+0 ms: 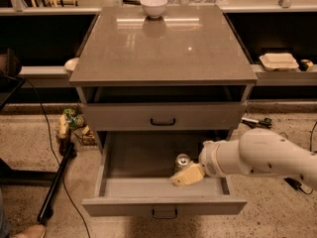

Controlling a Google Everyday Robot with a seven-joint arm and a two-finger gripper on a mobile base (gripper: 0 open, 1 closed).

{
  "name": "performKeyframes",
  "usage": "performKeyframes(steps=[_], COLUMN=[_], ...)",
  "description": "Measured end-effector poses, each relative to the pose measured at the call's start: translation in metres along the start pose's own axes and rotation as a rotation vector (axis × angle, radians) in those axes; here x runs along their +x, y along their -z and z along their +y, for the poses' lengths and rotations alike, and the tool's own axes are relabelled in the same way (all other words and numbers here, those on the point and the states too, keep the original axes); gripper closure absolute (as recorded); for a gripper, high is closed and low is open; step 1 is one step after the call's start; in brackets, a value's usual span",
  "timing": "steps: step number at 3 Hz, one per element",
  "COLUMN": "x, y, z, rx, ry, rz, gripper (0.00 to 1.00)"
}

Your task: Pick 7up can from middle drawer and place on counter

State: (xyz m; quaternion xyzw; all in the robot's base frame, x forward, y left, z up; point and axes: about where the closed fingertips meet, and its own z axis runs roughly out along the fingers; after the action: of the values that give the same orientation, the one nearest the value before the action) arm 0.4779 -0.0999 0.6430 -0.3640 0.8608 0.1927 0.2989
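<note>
The middle drawer [124, 187] is pulled open below the counter [163, 48]. The 7up can [182, 160] stands upright on the drawer floor at the right, and only its silver top and a little of its body show. My gripper [187, 176] reaches into the drawer from the right on the white arm [257, 157]. It sits just in front of the can and hides the can's lower part. I cannot tell whether it touches or holds the can.
A white bowl [154, 6] stands at the counter's back edge. The top drawer [163, 117] is shut. A black pole [55, 182] and cables lie on the floor at the left. A shelf with a pale container [279, 61] is at the right.
</note>
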Motion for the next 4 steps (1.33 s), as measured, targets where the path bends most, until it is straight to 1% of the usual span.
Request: performKeyframes(steps=[1, 2, 3, 4], x=[0.012, 0.033, 0.033, 0.038], y=[-0.041, -0.090, -0.091, -0.116], z=[-0.023, -0.048, -0.048, -0.059], rx=[0.041, 0.039, 0.039, 0.065], ry=[-0.009, -0.068, -0.068, -0.061], rz=[-0.058, -0.131, -0.130, -0.139], gripper=[0.00, 0.00, 0.00, 0.00])
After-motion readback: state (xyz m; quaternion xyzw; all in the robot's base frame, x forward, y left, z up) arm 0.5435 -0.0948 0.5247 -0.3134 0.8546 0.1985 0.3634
